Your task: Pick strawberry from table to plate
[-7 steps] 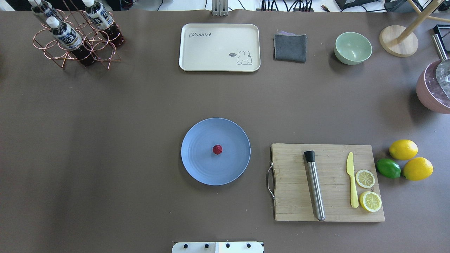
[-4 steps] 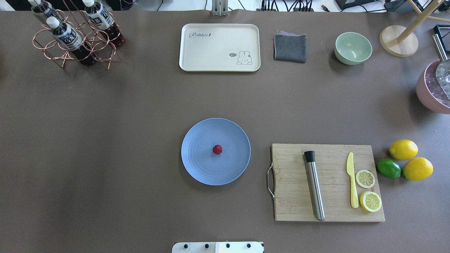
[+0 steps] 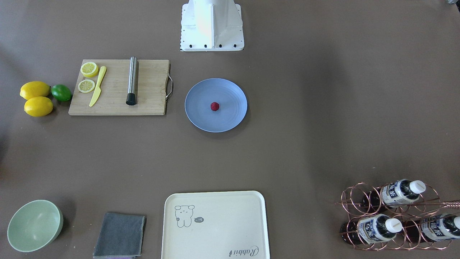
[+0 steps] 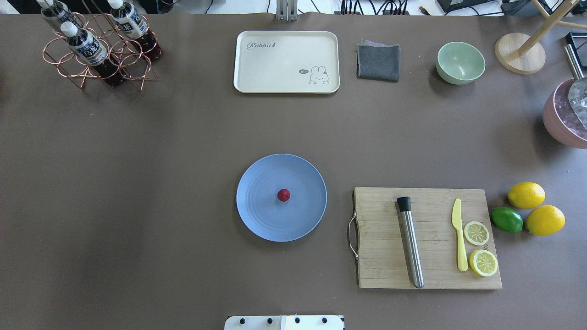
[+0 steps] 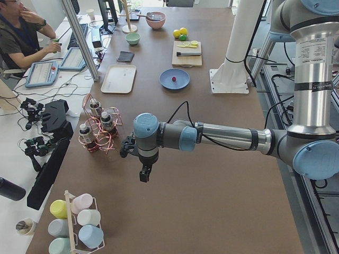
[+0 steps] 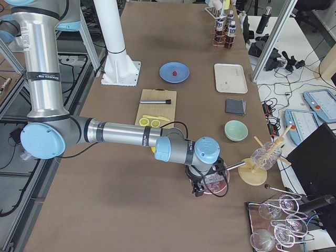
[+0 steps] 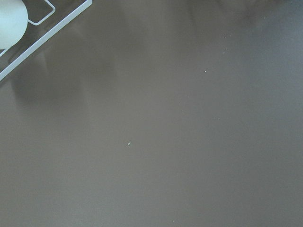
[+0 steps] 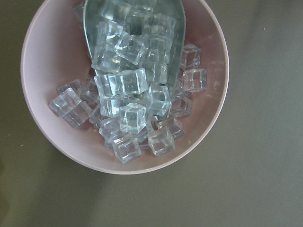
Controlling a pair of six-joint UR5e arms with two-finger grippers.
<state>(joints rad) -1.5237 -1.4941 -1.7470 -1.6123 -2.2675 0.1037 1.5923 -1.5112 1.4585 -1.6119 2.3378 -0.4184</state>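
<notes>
The small dark red strawberry point(image 4: 283, 195) lies in the middle of the round light blue plate point(image 4: 261, 220), which rests on the brown table point(image 4: 137, 183). The front view shows the same: strawberry point(image 3: 214, 106) on plate point(image 3: 230, 120). Neither gripper appears in the overhead or front views. In the left side view my left gripper point(image 5: 144, 174) hangs over the table's near end, far from the plate point(image 5: 183, 82). In the right side view my right gripper point(image 6: 198, 190) hovers above a pink bowl; whether either gripper is open or shut I cannot tell.
A cutting board point(image 4: 380, 256) with muddler, yellow knife and lemon slices lies right of the plate, lemons and a lime point(image 4: 506, 219) beyond it. Cream tray point(image 4: 286, 62), grey cloth, green bowl point(image 4: 460, 63) and bottle rack point(image 4: 98, 50) line the far edge. The pink ice bowl point(image 8: 208, 113) fills the right wrist view.
</notes>
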